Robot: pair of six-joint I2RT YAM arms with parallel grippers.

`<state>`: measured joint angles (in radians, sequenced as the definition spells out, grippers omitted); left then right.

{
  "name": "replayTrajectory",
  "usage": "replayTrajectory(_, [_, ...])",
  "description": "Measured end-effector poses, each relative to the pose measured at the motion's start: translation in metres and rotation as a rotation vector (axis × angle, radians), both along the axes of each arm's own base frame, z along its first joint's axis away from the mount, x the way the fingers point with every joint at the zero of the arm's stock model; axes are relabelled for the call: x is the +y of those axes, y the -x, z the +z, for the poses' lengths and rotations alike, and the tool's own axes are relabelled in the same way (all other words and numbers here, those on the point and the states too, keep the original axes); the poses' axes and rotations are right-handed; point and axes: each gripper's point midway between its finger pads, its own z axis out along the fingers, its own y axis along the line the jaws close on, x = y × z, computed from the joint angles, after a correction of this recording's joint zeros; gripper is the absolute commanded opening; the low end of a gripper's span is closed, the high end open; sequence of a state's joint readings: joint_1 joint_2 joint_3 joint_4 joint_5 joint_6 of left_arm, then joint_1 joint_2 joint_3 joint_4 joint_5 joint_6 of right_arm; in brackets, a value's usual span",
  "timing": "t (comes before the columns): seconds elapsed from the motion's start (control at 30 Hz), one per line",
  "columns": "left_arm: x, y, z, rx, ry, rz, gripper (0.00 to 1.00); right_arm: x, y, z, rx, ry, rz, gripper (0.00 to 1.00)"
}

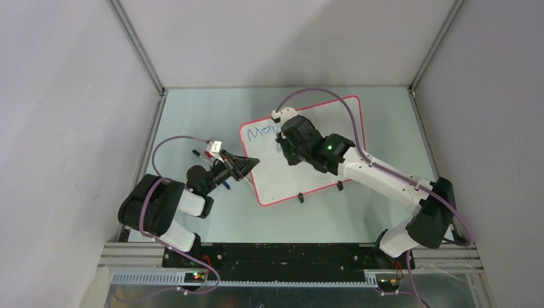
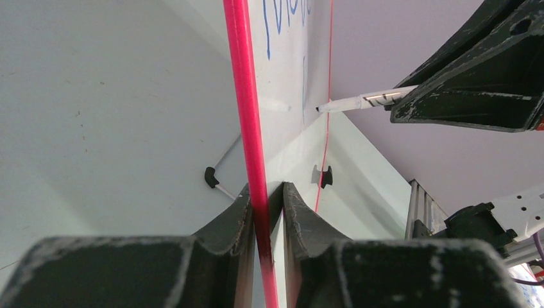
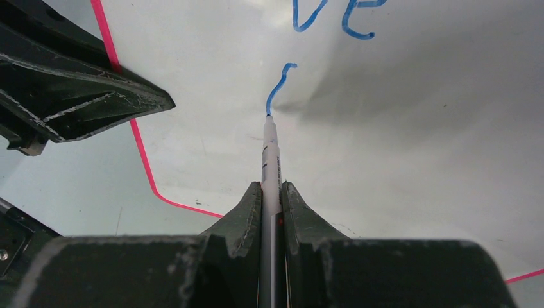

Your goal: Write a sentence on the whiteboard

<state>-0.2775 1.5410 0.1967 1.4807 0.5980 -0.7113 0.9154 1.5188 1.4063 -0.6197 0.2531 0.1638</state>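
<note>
- Top view: one whiteboard (image 1: pixel 282 179), propped up at a slant and turned at an angle in the middle of the table (image 1: pixel 192 115).
- Two black clip feet (image 1: pixel 300 198) on its near edge.
- One sentence (image 1: pixel 265 133), blue and only partly written. "Mov" can be read at the board's far-left corner, and the rest is hidden under the right arm.
- Two arms, each with one purple cable (image 1: pixel 168 140).
- Left gripper (image 1: pixel 247 169), at the board's left edge.
- Right gripper (image 1: pixel 287 147), over the upper part of the board.
- Loose pens (image 1: pixel 200 154) on the table beside the left arm; the number is unclear.
- Left wrist view: left gripper (image 2: pixel 264 192), with both fingers pinched narrowly on the whiteboard's (image 2: pixel 285 77) red-pink frame (image 2: pixel 247 96).
- Both clip feet (image 2: pixel 323 176) are in sight.
- Blue strokes of the sentence (image 2: pixel 285 13) at the top.
- One white marker (image 2: pixel 365 101) sticks out from the right gripper (image 2: pixel 417 96), with its tip on the board.
- Right wrist view: right gripper (image 3: pixel 272 199), with its fingers closed tight on the single marker (image 3: pixel 271 154).
- The marker tip touches the whiteboard (image 3: pixel 417 128) at the lower end of one fresh curved stroke.
- The letters "ve" of the sentence (image 3: pixel 333 13) sit above that stroke.
- Left gripper (image 3: pixel 77 96) at the board's edge, upper left.
</note>
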Motion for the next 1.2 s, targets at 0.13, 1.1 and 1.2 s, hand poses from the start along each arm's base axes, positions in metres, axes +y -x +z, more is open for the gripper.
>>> replayTrajectory(0.13, [0.000,0.000,0.000,0.000,0.000,0.000,0.14,0.000,-0.001,0.005,-0.007,-0.014,0.002,0.00])
replayTrajectory(1.1, [0.000,0.000,0.000,0.000,0.000,0.000,0.14,0.011,-0.011,0.005,-0.005,-0.012,0.006,0.00])
replayTrajectory(1.2, [0.000,0.000,0.000,0.000,0.000,0.000,0.13,0.011,-0.012,0.004,-0.006,-0.007,0.002,0.00])
